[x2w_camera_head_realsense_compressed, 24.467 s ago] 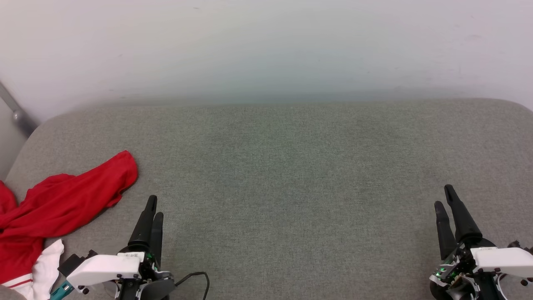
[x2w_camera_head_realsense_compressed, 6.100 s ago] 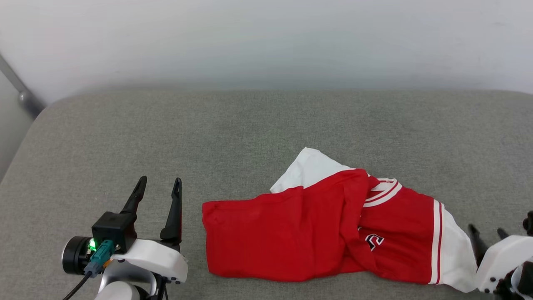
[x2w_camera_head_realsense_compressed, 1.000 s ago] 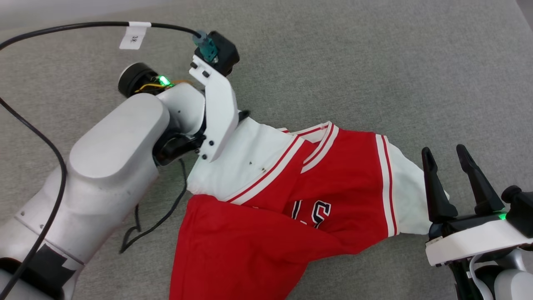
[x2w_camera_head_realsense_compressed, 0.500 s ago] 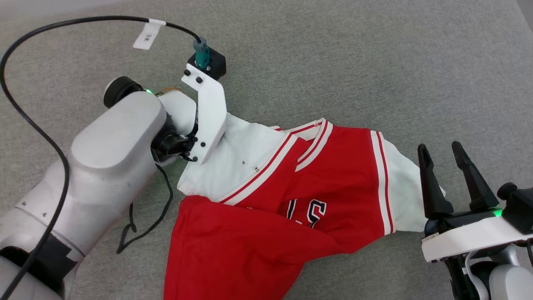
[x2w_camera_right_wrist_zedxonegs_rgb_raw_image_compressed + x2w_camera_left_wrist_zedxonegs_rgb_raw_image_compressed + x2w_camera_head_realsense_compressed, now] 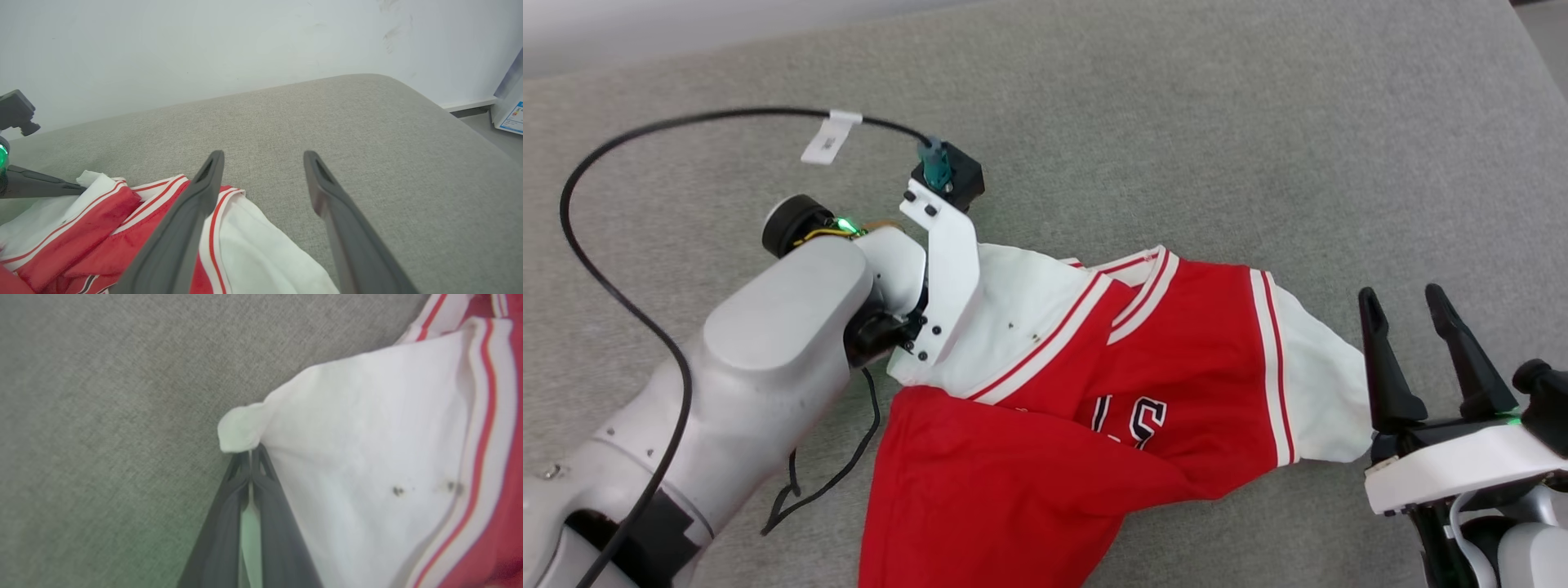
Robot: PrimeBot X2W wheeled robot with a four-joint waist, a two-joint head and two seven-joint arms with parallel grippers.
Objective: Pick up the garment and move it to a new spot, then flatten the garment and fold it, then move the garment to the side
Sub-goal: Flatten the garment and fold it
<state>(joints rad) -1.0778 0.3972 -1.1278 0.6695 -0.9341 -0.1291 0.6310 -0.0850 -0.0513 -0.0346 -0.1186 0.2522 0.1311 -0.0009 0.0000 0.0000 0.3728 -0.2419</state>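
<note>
left pincer [image 5: 250, 454] clamped on garment [image 5: 359, 449] sleeve, right pincer [image 5: 263, 155] agape

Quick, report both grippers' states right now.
Left gripper: shut, pinching a white sleeve corner of the garment.
Right gripper: open, holding nothing.

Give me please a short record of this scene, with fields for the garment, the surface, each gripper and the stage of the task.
garment: red jersey T-shirt with white short sleeves, crumpled, black print partly hidden by a fold
surface: grey woven fabric cushion, the T-shirt lies on it
left gripper: shut on the tip of one white sleeve
right gripper: open, holds nothing, at the edge of the other white sleeve; contact unclear
stage: not yet flattened or folded
</note>
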